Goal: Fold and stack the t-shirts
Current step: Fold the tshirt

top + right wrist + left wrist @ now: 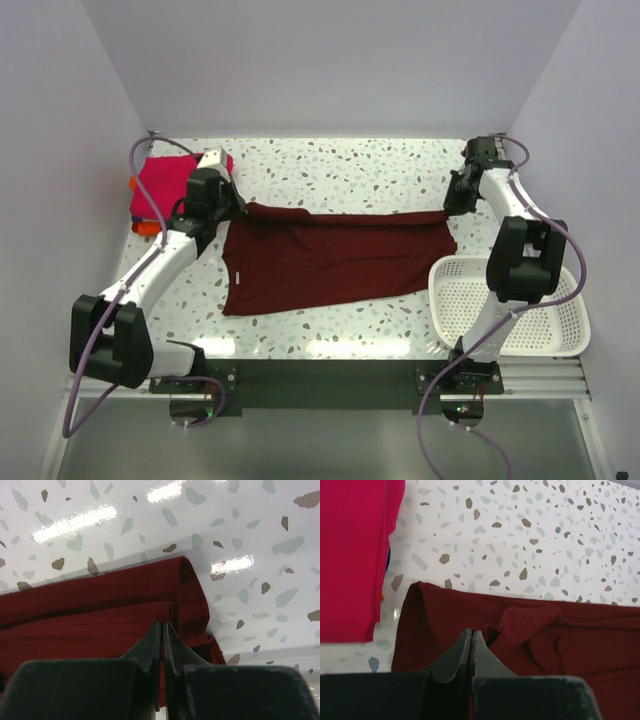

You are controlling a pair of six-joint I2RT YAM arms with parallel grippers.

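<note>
**Figure. Two-arm fold of a t-shirt, mid-fold.** The maroon t-shirt [330, 262] lies spread across the middle of the table [340, 168]. Its upper edge is doubled over into a narrow band drawn straight from left to right. The left end effector [243, 208] sits at the upper-left corner of that band and the right end effector [450, 208] at its upper-right corner. In both wrist views the jaws are pressed together. The left [471, 636] meets over the cloth's corner and the right [162, 629] sits at a rolled double edge, so each appears to be pinching maroon fabric.

To complete the fold well, the two arms should probably carry the band toward the bottom of the frame at an equal pace and height. The edge should be kept taut so that it lands parallel to the lower hem. A loose pucker visible right of centre in the left wrist view suggests slack that may crease if it is not drawn out.

Surroundings: a folded magenta-pink t-shirt [160, 185] lies at the upper left, just beside the left end effector, with an orange t-shirt [146, 228] showing beneath it. A white slotted basket [437, 292] occupies the lower right and touches or overlaps the shirt's right margin. It is the likeliest obstacle to the right arm's travel.
</note>
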